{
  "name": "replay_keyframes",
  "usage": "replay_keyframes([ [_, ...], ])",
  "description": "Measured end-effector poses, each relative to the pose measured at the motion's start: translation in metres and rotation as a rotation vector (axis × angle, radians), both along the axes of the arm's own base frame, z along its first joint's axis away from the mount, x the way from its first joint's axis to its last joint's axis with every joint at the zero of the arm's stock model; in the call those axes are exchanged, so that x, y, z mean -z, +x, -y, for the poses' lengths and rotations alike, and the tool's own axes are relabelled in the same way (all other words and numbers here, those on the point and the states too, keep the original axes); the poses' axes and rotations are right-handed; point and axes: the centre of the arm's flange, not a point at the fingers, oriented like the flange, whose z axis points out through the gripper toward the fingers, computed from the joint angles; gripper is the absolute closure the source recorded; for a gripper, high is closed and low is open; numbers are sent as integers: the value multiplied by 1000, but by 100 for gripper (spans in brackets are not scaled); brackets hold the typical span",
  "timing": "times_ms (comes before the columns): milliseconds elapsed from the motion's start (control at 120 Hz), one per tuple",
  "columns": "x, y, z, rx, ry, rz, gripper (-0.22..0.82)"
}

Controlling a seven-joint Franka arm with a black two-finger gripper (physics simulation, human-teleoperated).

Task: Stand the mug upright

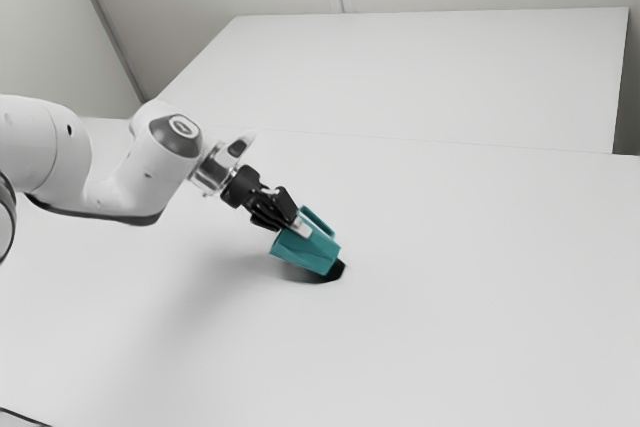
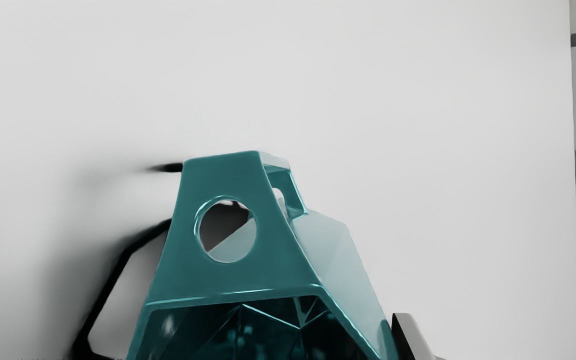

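One teal mug (image 1: pixel 308 250) slants at the exterior view's gripper (image 1: pixel 297 226), base toward four o'clock; whether the gripper clamps it, I cannot tell; standing it upright on the tabletop (image 1: pixel 450 307) remains.

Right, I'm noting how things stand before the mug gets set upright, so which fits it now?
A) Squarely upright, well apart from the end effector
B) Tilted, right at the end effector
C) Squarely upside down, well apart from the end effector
B: in the exterior view the mug slants, with the tip of the end effector right at its upper end.
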Motion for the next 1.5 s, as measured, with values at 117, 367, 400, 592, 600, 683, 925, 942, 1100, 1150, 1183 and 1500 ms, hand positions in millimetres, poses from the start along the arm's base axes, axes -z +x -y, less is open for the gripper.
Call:
replay_keyframes([
  [117, -3, 1, 7, 53, 71, 14, 76],
  [367, -32, -1, 13, 257, 396, 107, 77],
  [400, -36, -1, 12, 286, 444, 120, 77],
  [592, -49, -1, 10, 380, 635, 157, 77],
  [600, -49, -1, 10, 381, 640, 157, 77],
  [683, -46, 1, 6, 388, 679, 159, 77],
  [925, -37, 8, -4, 394, 759, 175, 77],
  [942, -36, 8, -4, 395, 763, 177, 77],
  [1100, -32, 13, -4, 411, 810, 201, 77],
  [1150, -32, 14, -4, 414, 821, 210, 77],
  [1183, -32, 14, -4, 414, 827, 216, 77],
  [1500, -21, 15, -3, 403, 844, 212, 77],
])
